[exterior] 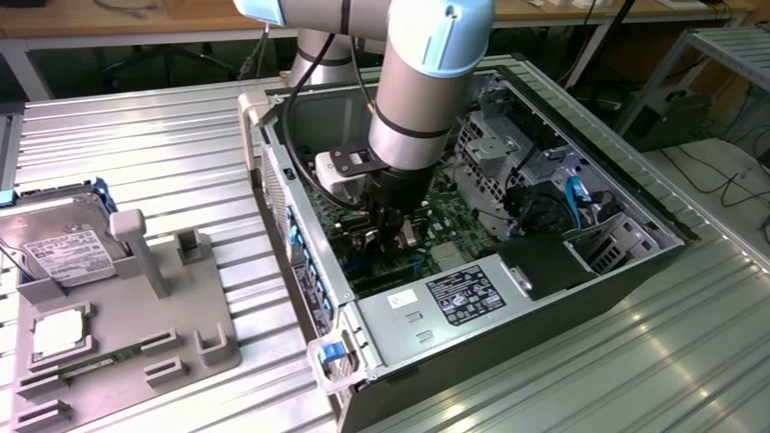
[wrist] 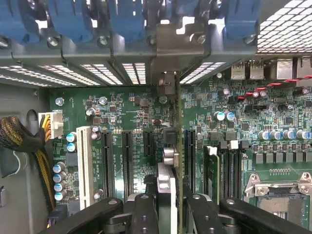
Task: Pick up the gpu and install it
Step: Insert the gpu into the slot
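The gpu (wrist: 178, 146) shows edge-on in the wrist view as a thin card standing upright over the green motherboard (wrist: 122, 112). Its pale metal bracket (wrist: 168, 48) sits against the rear slot openings of the case. My gripper (wrist: 168, 207) is shut on the card, with a black finger (wrist: 145, 214) on either side of it. In the exterior view the gripper (exterior: 392, 236) reaches down inside the open computer case (exterior: 529, 271), low over the board, with part of the gpu (exterior: 408, 236) between its fingers. Whether the card is seated in a slot I cannot tell.
Empty black expansion slots (wrist: 127, 156) and a white slot (wrist: 85, 161) lie beside the card. Memory sticks (wrist: 212, 170) and a cable bundle (wrist: 29, 141) flank it. Outside the case, a grey fixture (exterior: 157, 334) holds a hard drive (exterior: 60, 253) and a green memory stick (exterior: 85, 365).
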{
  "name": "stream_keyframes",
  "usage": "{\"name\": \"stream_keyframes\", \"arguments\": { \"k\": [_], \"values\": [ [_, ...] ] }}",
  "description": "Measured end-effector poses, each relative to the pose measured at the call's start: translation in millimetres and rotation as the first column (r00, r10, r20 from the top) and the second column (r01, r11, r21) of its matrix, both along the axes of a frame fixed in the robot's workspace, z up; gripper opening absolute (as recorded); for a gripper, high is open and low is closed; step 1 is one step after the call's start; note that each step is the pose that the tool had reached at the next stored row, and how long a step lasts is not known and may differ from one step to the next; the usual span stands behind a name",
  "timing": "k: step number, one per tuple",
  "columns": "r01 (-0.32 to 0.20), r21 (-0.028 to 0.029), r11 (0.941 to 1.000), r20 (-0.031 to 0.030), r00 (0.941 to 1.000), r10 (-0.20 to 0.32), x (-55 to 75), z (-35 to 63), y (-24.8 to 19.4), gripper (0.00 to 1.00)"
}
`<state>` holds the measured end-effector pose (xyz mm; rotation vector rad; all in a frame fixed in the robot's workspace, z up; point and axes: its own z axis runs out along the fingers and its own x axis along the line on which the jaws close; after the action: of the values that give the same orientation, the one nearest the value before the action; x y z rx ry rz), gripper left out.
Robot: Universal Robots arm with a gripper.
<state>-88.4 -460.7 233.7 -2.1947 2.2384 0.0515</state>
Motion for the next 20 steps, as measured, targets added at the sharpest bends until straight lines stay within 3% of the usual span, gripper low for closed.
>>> {"name": "stream_keyframes", "arguments": {
  "k": [13,20],
  "values": [
    [0.0,-0.0002,1.0,0.0,1.0,0.0,0.0,0.0,0.0,0.28],
    [0.0,-0.0061,1.0,0.0,1.0,0.0,0.0,0.0,1.9,0.28]
  ]
}}
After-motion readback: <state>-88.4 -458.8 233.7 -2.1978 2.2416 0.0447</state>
